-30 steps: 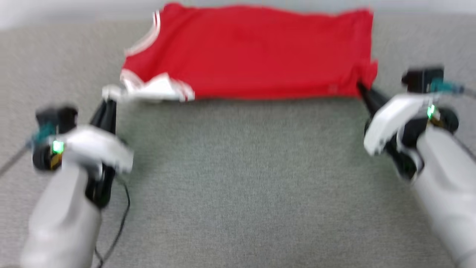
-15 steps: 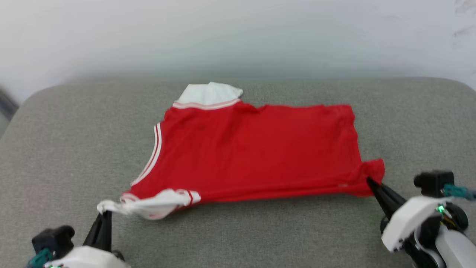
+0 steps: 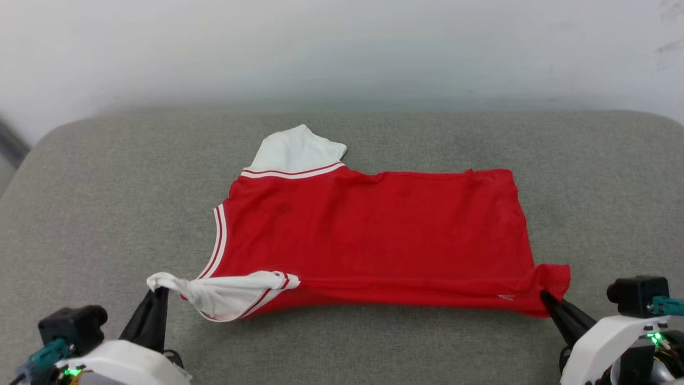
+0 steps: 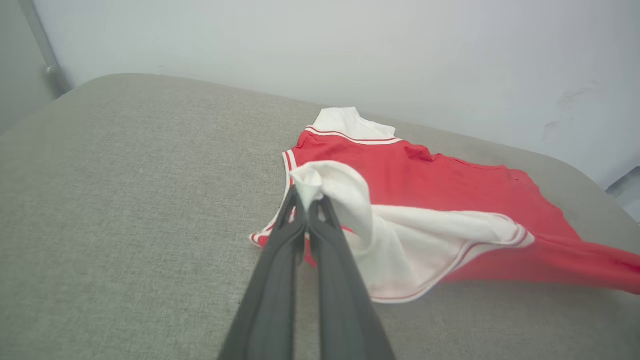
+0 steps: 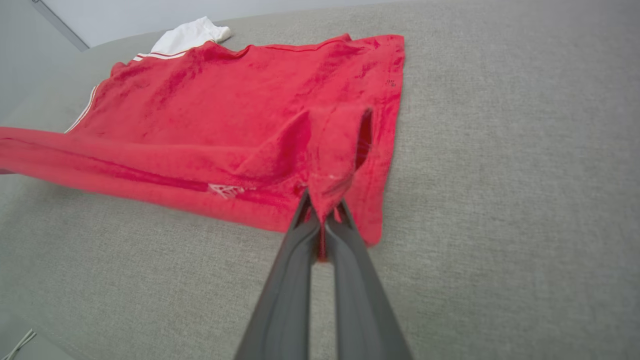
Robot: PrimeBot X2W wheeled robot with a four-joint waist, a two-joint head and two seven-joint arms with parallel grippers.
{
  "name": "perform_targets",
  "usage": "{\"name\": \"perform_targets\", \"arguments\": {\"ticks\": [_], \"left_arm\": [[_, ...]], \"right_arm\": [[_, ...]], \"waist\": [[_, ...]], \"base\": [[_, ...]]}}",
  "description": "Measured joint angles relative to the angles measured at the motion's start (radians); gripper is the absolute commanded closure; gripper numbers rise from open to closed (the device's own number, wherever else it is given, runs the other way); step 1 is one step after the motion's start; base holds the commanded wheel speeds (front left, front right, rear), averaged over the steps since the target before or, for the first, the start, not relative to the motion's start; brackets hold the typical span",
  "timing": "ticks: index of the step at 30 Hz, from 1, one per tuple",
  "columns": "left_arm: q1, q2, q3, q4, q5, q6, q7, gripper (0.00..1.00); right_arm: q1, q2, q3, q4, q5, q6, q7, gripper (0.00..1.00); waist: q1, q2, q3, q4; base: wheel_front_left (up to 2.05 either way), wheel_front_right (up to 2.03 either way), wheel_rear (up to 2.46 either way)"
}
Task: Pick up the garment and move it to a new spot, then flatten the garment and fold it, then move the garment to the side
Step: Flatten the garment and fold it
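The garment is a red jersey-style shirt with white short sleeves and red-and-white striped trim where each sleeve meets the body and along the curved edge at its 9 o'clock end. It lies spread on a grey upholstered cushion, around the middle of the head view, with a pale wall beyond at 12 o'clock. The red body is mostly flat, with light creases.

Its long axis runs from 9 o'clock to 3 o'clock: the sleeve end points to 9 o'clock and the straight hem to 3 o'clock. The far sleeve lies flat and sticks out of the top edge toward 11 o'clock. The near sleeve is bunched and twisted at 7 o'clock.

The left gripper has its fingers pressed together on the tip of that near sleeve, the white cloth puckering out above them. The right gripper is clamped on the hem corner at 4 o'clock, red fabric pinched between its fingers. The near edge runs between the two grips as a straight, slightly raised fold
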Motion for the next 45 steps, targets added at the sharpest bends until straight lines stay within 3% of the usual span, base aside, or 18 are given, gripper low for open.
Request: {"name": "perform_targets", "arguments": {"ticks": [11,21,22,23,24,25,26,32,33,37,40,45], "left_arm": [[-0.281,-0.034,-0.044,0.258,-0.027,-0.114,-0.008,1.0],[-0.452,-0.087,-0.085,0.519,-0.051,-0.207,-0.024,1.0],[-0.461,-0.095,-0.09,0.541,-0.053,-0.214,-0.024,1.0],[-0.469,-0.102,-0.094,0.566,-0.06,-0.224,-0.022,0.94],[-0.475,-0.107,-0.099,0.586,-0.066,-0.233,-0.021,0.68],[-0.48,-0.112,-0.099,0.605,-0.069,-0.239,-0.026,0.44],[-0.487,-0.118,-0.098,0.622,-0.07,-0.246,-0.034,0.0],[-0.498,-0.122,-0.091,0.682,-0.078,-0.256,-0.065,0.0],[-0.498,-0.1,-0.079,0.679,-0.077,-0.254,-0.081,0.0],[-0.478,-0.06,-0.062,0.649,-0.08,-0.244,-0.058,0.0],[-0.456,-0.021,-0.06,0.594,-0.088,-0.233,-0.002,0.0],[-0.426,0.071,-0.084,0.46,-0.117,-0.237,0.188,0.0]], "right_arm": [[-0.138,0.054,-0.019,0.016,-0.083,0.0,0.074,1.0],[-0.255,0.053,0.025,0.182,-0.128,0.0,0.007,1.0],[-0.264,0.051,0.032,0.198,-0.133,0.0,-0.007,0.96],[-0.272,0.051,0.037,0.216,-0.132,0.0,-0.014,0.78],[-0.277,0.052,0.043,0.234,-0.128,0.0,-0.017,0.52],[-0.278,0.052,0.049,0.245,-0.126,0.0,-0.028,0.0],[-0.282,0.052,0.054,0.256,-0.125,0.0,-0.038,0.0],[-0.286,0.046,0.076,0.259,-0.097,-0.001,-0.144,0.0],[-0.279,0.041,0.085,0.231,-0.088,-0.001,-0.205,0.0],[-0.271,0.039,0.078,0.176,-0.1,-0.001,-0.276,0.0],[-0.251,0.051,0.066,0.127,-0.118,-0.001,-0.315,0.0],[-0.192,0.071,0.033,0.042,-0.144,-0.001,-0.322,0.0]], "waist": [[0.0003,0.0,0.14,-0.009],[0.0005,0.0,0.244,-0.014],[0.0004,0.0,0.247,-0.014],[0.0004,0.0,0.248,-0.015],[0.0004,0.0,0.248,-0.015],[0.0004,0.0,0.247,-0.016],[0.0005,0.0,0.245,-0.015],[0.0004,0.0,0.211,-0.015],[0.0003,-0.0001,0.185,-0.019],[0.0003,0.0,0.143,-0.028],[0.0003,0.0,0.111,-0.036],[0.0002,0.0,0.062,-0.045]], "base": [[0.0,0.0,0.0],[0.0,0.0,0.0],[0.0,0.0,0.0],[0.0,0.0,0.0],[0.0,0.0,0.0],[0.0,0.0,0.0],[0.0,0.0,0.0],[0.0,0.0,0.0],[0.0,0.0,0.0],[0.0,0.0,0.0],[0.0,0.0,0.0],[0.0,0.0,0.0]]}}
